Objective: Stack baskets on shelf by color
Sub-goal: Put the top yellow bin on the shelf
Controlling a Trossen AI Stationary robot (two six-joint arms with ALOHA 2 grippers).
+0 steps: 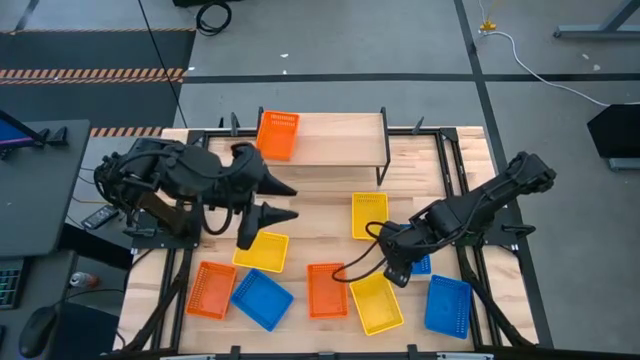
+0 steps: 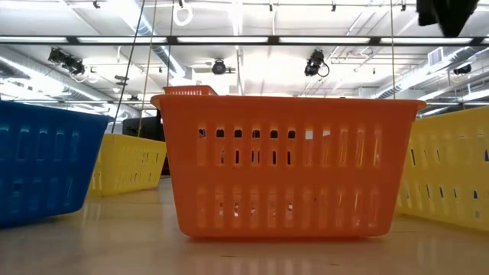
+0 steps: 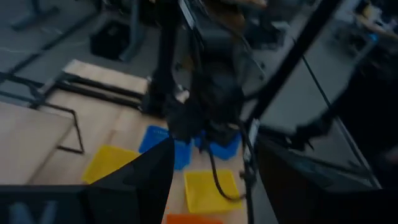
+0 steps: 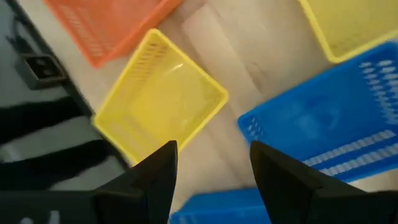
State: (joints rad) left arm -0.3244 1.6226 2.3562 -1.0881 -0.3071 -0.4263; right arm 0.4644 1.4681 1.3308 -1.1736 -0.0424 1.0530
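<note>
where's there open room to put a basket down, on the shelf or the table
The shelf is bare from the orange basket at its left end across to its right end. The tabletop strip just in front of the shelf is free too. The front half is crowded with baskets, around the right end effector.

One orange basket (image 1: 278, 133) on shelf (image 1: 335, 138), eight baskets scattered on tabletop

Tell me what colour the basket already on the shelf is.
Orange. The basket sits at the shelf's left end, clearest in the high view.
</note>
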